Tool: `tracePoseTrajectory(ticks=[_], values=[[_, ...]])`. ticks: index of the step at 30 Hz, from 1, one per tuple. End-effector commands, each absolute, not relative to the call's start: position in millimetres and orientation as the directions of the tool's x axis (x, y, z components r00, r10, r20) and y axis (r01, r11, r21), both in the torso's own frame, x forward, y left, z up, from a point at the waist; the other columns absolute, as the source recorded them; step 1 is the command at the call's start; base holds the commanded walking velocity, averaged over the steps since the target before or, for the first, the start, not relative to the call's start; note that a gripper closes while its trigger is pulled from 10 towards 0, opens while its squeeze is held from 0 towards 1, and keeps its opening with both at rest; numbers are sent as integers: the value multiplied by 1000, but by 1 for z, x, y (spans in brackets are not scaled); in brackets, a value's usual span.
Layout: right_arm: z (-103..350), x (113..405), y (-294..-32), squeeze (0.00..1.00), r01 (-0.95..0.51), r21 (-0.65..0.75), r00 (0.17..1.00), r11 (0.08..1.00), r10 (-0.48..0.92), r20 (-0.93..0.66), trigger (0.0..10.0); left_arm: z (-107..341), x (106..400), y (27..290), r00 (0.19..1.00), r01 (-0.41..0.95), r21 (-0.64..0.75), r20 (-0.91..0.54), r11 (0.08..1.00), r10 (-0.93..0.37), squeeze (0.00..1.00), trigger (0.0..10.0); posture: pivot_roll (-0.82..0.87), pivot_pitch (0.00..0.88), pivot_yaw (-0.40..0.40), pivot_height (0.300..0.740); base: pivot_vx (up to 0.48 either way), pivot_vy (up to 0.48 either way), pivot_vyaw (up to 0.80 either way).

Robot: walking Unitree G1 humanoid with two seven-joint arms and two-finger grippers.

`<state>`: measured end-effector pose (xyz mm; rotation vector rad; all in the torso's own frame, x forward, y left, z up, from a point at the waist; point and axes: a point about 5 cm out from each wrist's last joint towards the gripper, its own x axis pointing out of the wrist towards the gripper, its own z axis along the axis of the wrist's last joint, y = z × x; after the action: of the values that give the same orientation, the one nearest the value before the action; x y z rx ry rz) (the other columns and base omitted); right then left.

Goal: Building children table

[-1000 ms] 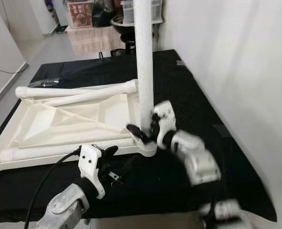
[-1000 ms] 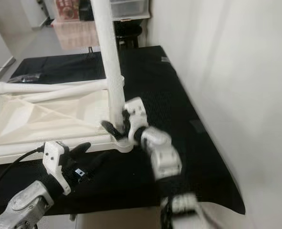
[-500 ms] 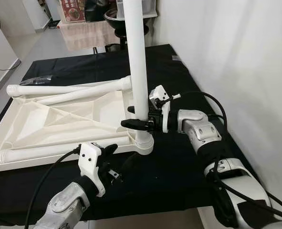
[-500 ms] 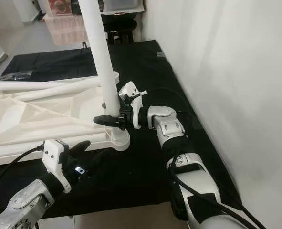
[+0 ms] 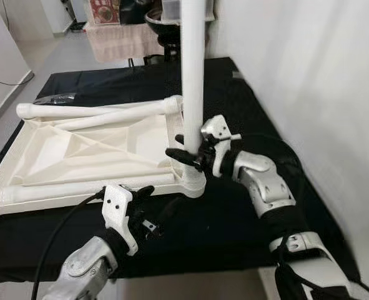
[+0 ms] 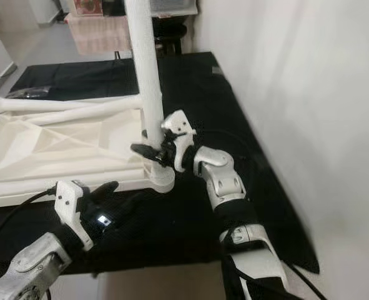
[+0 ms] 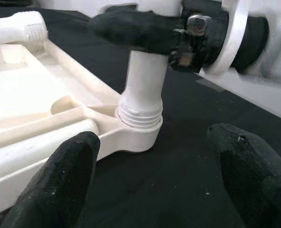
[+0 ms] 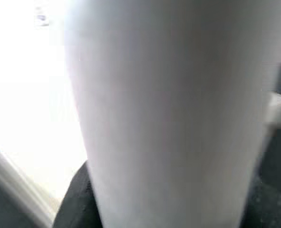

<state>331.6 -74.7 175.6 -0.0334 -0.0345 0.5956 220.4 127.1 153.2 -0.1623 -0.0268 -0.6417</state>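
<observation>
The right gripper clamps the upright white table leg just above its corner socket, while the open left gripper waits at the socket's 7 o'clock.

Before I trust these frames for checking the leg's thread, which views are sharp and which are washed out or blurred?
Left wrist view: usable, the table leg and its threaded base are sharp, the open left claw is slightly soft. Right wrist view: the leg is a close, blurred blank, overexposed beside it. Eye views: fairly sharp, the right claw is readable on the leg.
</observation>
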Motion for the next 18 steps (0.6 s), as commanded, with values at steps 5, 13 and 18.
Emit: tracePoseTrajectory(ticks=[5,13,18], values=[[148,327,-77,0,-396,-15,913,918,392,-116,0,151,221,132,798,601,-142,51,786,-601,0,10000,-51,129,24,740,0,0,0],[150,321,-69,0,-451,0,884,892,447,-138,10000,152,222,133,811,583,-144,58,799,-582,0,10000,-59,128,28,740,0,0,0],[180,331,-63,1000,-731,32,681,681,732,-24,10000,151,224,131,808,587,-146,57,796,-586,0,10000,-62,115,29,740,0,0,0]])
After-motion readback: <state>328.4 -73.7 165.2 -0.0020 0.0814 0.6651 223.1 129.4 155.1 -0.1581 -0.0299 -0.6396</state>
